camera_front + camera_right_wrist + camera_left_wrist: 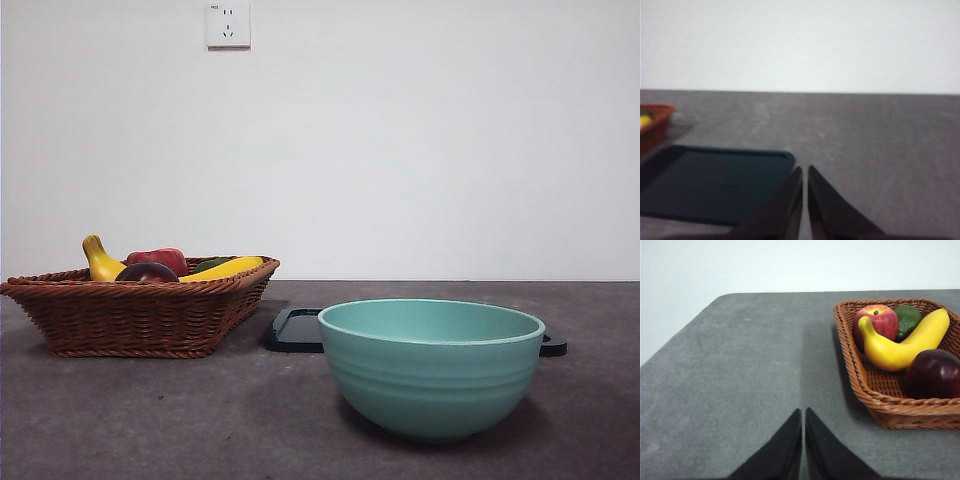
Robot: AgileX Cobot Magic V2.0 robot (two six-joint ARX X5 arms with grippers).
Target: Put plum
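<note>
Plum (934, 374) in basket (867, 390); both grippers closed, right one moving.

A bare test room: blank white wall (420, 140), one power socket (228, 23), grey felt-topped table (200, 420).

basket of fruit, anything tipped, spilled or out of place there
Nothing stands out. The brown woven wicker basket sits flat on the table, and the dark maroon plum, red apple, yellow banana and green fruit all lie inside it.
</note>
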